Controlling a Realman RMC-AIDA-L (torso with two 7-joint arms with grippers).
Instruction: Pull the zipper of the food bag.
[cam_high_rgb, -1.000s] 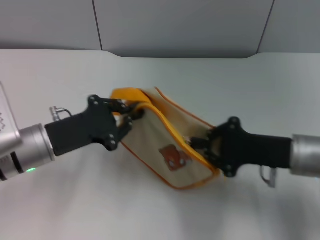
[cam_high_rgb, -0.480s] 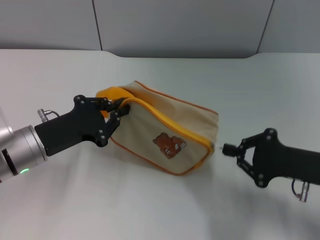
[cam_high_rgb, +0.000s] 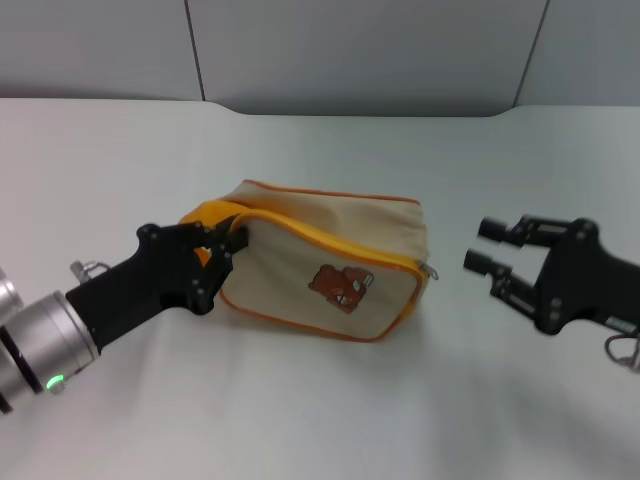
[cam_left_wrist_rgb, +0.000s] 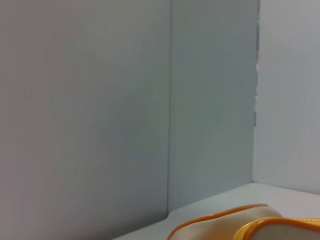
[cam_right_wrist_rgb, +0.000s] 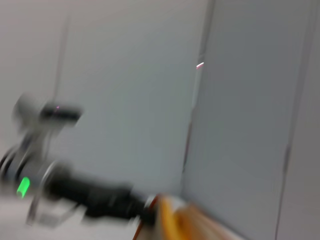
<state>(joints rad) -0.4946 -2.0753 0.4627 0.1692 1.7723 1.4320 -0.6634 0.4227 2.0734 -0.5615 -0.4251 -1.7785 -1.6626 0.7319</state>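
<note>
The food bag (cam_high_rgb: 335, 250) lies on the white table, bear patch (cam_high_rgb: 340, 285) facing me. The zipper (cam_high_rgb: 330, 245) runs along its top front edge, and the silver pull tab (cam_high_rgb: 430, 270) hangs at the right end. My left gripper (cam_high_rgb: 220, 243) is at the bag's left end, shut on the orange loop strap (cam_high_rgb: 203, 214). My right gripper (cam_high_rgb: 486, 246) is open and empty, a short way right of the pull tab and not touching the bag. A strip of the bag shows in the left wrist view (cam_left_wrist_rgb: 250, 225) and a blurred orange edge in the right wrist view (cam_right_wrist_rgb: 170, 220).
The white table (cam_high_rgb: 320, 420) spreads all round the bag. Grey wall panels (cam_high_rgb: 350, 50) stand behind the table's far edge. The right wrist view shows my left arm (cam_right_wrist_rgb: 95, 197) blurred and far off.
My right gripper let go at the bag's right end, opened and drew back to the right. The bag dropped from tilted to lying level. My left arm pulled back a little with the strap.
</note>
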